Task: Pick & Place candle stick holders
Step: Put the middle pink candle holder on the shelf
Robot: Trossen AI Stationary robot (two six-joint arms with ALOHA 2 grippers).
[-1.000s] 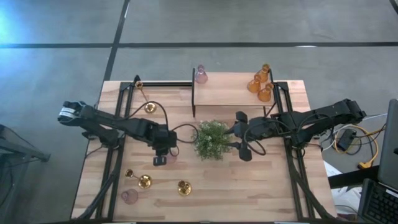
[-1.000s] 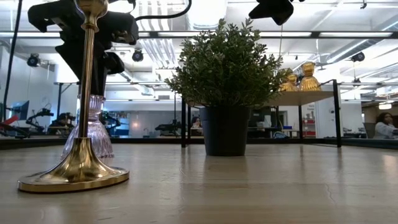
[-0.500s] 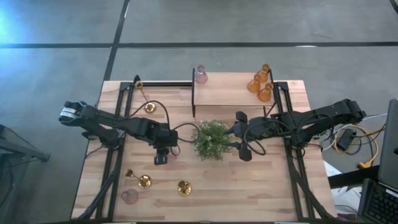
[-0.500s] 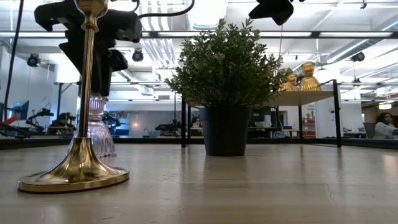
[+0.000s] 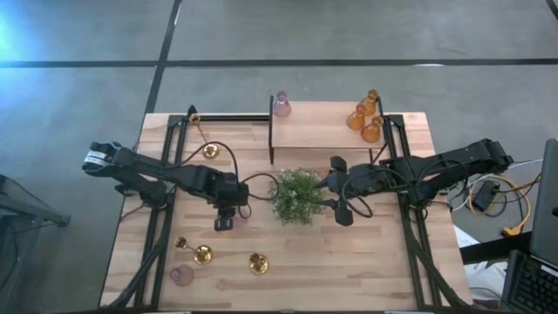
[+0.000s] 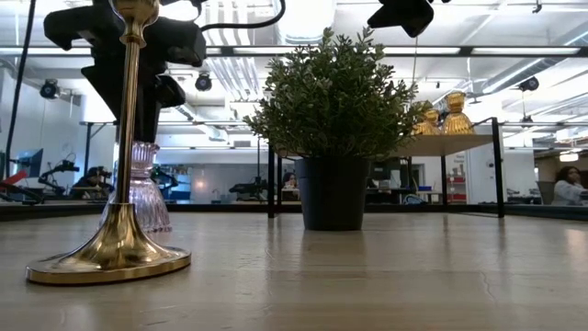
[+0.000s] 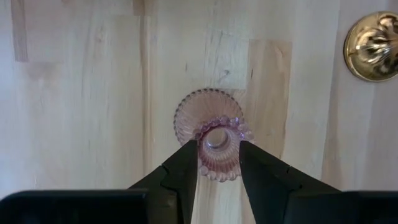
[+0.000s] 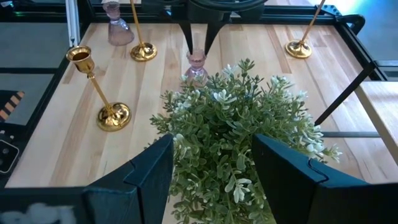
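The bushy green potted plant (image 5: 297,195) stood mid-table, blocking the straight path between the two arms. Tall brass candlestick holders (image 5: 202,254) crowded the near-left corner beside a low pink glass holder (image 5: 181,276). Bare wooden tabletop (image 5: 366,262) lay clear at near-right.

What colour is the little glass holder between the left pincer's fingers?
Pink, with a ribbed base: the glass holder shows best in the left wrist view.

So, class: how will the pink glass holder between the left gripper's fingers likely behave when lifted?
The pink glass holder looks rigid and probably fragile. Its smooth, beaded rim may slip between the left gripper's narrow fingers. It stands upright on a flared ribbed base, so it should set down steadily, though an off-centre pull might tip it.
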